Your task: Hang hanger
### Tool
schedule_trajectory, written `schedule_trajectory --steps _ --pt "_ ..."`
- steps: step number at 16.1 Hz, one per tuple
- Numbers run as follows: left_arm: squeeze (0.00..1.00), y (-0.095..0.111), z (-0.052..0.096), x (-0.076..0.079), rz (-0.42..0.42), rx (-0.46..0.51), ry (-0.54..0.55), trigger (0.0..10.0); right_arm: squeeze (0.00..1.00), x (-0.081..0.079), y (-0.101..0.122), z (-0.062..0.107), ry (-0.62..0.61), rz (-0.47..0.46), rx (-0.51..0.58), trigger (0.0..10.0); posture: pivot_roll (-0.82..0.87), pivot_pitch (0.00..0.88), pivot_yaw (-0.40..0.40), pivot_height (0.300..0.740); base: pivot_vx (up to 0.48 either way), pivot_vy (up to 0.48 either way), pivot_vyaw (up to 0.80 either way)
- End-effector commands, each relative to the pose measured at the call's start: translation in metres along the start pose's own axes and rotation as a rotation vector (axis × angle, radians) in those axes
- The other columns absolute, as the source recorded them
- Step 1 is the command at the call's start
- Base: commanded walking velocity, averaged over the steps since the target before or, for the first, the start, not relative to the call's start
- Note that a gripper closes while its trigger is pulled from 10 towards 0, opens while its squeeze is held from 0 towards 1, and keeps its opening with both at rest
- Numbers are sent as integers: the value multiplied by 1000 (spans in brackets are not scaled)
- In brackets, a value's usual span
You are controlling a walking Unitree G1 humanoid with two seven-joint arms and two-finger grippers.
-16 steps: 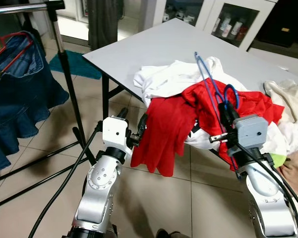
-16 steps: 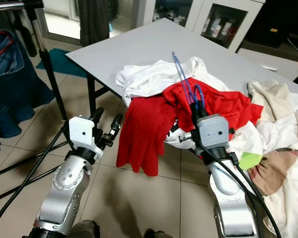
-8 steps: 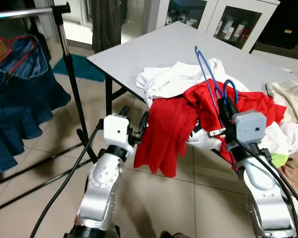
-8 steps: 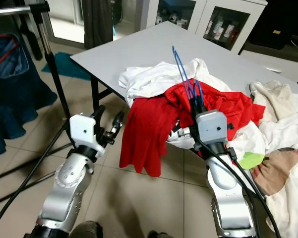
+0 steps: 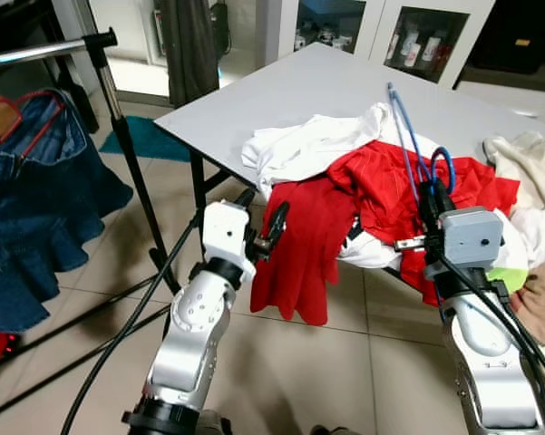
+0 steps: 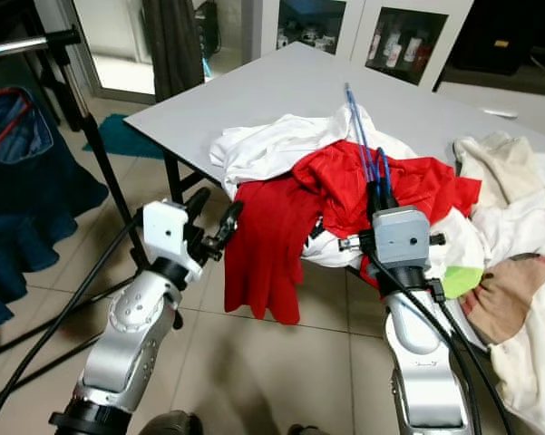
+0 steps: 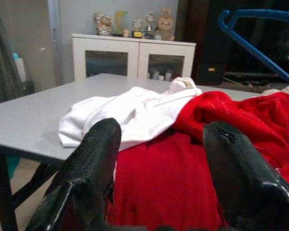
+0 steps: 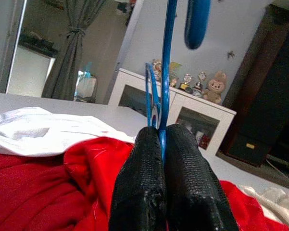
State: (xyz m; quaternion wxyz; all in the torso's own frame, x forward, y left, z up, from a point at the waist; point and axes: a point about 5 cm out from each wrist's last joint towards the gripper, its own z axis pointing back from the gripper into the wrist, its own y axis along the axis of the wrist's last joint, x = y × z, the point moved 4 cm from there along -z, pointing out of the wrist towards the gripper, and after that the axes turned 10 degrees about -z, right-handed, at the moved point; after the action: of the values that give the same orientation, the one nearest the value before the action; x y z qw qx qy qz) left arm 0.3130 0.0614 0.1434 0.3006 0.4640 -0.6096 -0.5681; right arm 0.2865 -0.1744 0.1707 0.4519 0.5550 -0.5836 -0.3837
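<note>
A blue hanger (image 5: 408,136) is held up above a red garment (image 5: 345,204) that drapes over the front edge of a grey table (image 5: 290,95). My right gripper (image 5: 433,198) is shut on the hanger's lower wires, its black fingers (image 8: 156,183) pinching the blue wire (image 8: 167,72). To the left of the hanging red cloth, my left gripper (image 5: 261,217) is open with nothing between its fingers (image 7: 91,159). A metal clothes rail (image 5: 45,50) stands at the far left.
A denim garment on a red hanger (image 5: 23,118) hangs from the rail, whose stand legs (image 5: 141,195) spread across the tiled floor. White clothes (image 5: 308,145) and beige clothes (image 6: 517,208) lie piled on the table. White cabinets (image 5: 408,36) stand behind.
The camera has shifted. My left gripper has risen closer to the hanging red cloth. My right gripper has kept its hold on the blue hanger.
</note>
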Motion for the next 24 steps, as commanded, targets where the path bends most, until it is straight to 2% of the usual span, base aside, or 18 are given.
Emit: schedule_trajectory --steps 1,6,13,24 --pt "0 -2 -2 4 2 -11 -31 10000 0 4 6 2 -22 15 29 10000 115 36 16 740 0 0 0" --pt "0 0 -6 6 6 -3 -53 10000 0 4 5 6 -37 20 25 10000 106 36 22 740 0 0 0" --pt "0 1 -9 4 7 5 -37 10000 0 4 7 -5 -26 25 45 10000 119 20 8 740 303 0 0" --pt "0 0 -11 6 12 6 -37 10000 0 4 7 -4 -29 26 49 10000 106 17 12 740 306 0 0"
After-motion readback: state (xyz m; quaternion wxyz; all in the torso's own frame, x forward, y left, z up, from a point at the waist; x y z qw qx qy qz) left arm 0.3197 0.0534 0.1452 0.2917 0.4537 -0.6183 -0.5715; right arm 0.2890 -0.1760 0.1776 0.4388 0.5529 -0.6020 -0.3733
